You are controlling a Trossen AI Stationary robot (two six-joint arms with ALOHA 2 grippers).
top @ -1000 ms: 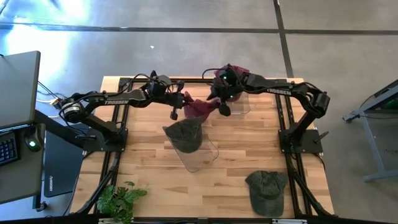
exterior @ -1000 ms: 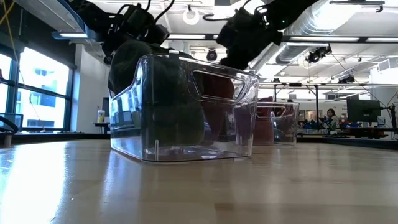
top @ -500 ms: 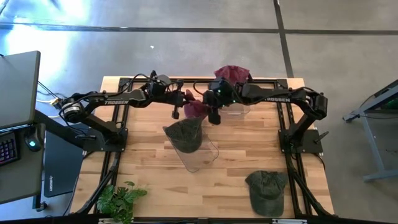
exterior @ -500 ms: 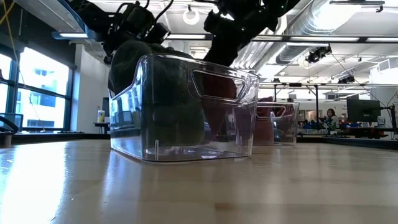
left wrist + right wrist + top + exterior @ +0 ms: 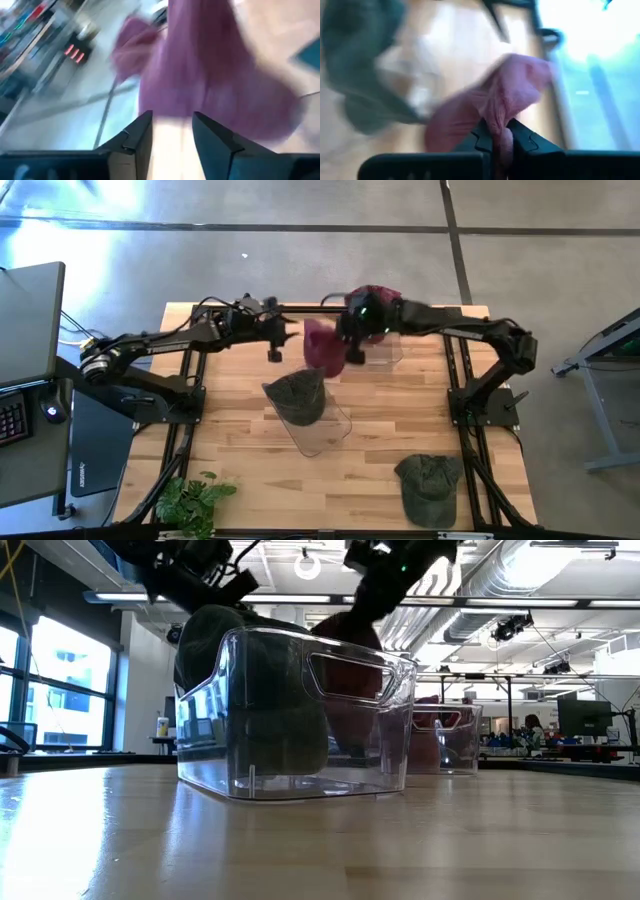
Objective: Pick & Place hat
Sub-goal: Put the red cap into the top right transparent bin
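Maroon hat [image 5: 323, 347] is hanging in the air above the far middle of the table [image 5: 240, 450], just beyond the clear bin [image 5: 320, 428]. I am seeing it between my two grippers.

Left side first: the left gripper [image 5: 274, 340] is sitting just beside the hat's left edge. In the left wrist view its fingers [image 5: 134, 137] are standing parted with bare wood showing between them, gripping nothing, and the hat [image 5: 210, 85] is filling the space just ahead.

Centre: the clear bin is holding a green hat [image 5: 297, 395], bunched toward its far-left corner. In the low view that green hat [image 5: 250, 700] is rising above the bin's rim, with the maroon hat [image 5: 350, 645] behind it.

Right side: the right gripper [image 5: 352, 340] is pinching the maroon hat at its right edge. The right wrist view shows the fingers [image 5: 481, 137] closed tight on a fold of the fabric [image 5: 505, 102].

Behind it, a second clear bin [image 5: 385, 345] with more maroon cloth. At the near right corner another green hat [image 5: 430, 485] is lying flat on the table.
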